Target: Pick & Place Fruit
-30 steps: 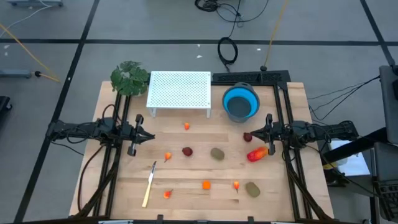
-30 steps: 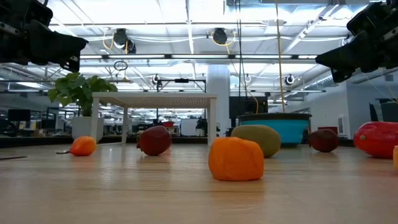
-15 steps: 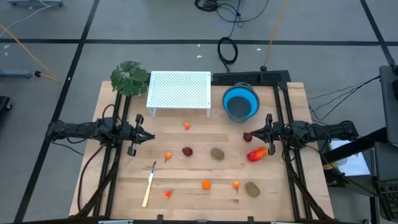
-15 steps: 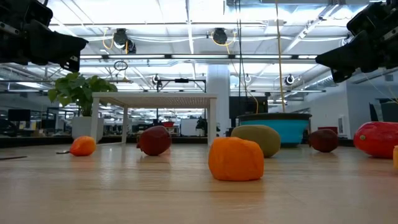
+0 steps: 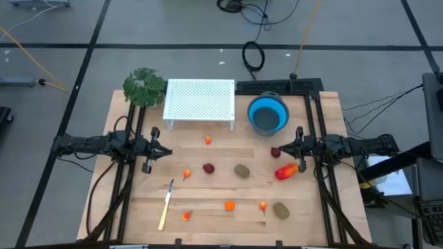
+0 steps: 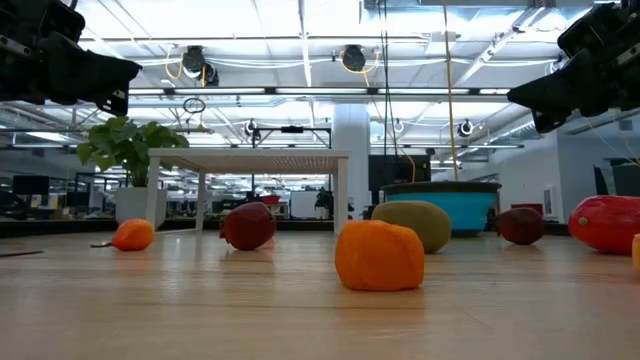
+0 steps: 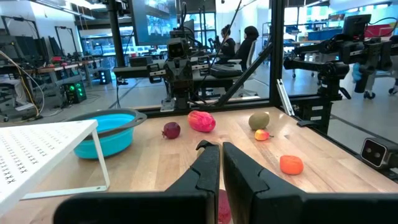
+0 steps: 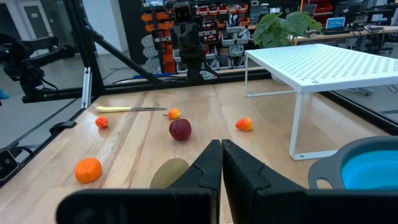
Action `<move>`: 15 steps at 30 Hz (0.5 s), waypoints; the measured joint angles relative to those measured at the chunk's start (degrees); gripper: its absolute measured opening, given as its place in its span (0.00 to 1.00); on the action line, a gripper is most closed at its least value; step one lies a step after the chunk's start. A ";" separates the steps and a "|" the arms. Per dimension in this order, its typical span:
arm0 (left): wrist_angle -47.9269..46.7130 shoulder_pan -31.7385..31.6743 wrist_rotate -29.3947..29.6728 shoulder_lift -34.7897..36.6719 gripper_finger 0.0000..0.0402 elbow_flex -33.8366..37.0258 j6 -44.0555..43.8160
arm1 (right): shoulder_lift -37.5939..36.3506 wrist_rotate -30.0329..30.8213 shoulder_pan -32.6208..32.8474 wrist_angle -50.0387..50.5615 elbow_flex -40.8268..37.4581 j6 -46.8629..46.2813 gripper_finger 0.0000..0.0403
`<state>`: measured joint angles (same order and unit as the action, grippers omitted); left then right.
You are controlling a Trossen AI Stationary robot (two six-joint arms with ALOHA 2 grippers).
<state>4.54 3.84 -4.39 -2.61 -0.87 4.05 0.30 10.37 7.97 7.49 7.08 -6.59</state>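
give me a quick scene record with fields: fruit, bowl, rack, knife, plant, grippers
fruit: all loose on the table; red-orange piece, two dark red, two olive ovals, five tiny orange
bowl: blue bowl, empty, beside the rack
rack: white rack, nothing on it
knife: knife, flat on the left arm's side
plant: plant, far corner by the rack
grippers: left gripper and right gripper shut, empty, above the table sides

I see a plant (image 5: 145, 86) upper left, a white rack (image 5: 199, 100) beside it, a blue bowl (image 5: 268, 114) right of that, and a knife (image 5: 166, 203) lower left.
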 joint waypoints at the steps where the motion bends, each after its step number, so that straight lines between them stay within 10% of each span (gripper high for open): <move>1: 0.00 0.00 -0.01 0.00 0.05 -0.01 0.01 | -0.02 0.00 0.00 0.00 0.01 0.00 0.02; 15: -0.01 0.00 0.01 0.00 0.05 0.01 0.01 | -0.03 0.06 0.00 -9.56 -0.34 -5.64 0.02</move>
<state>4.53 3.84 -4.38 -2.61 -0.86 4.05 0.27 10.43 7.97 -2.07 6.74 -12.23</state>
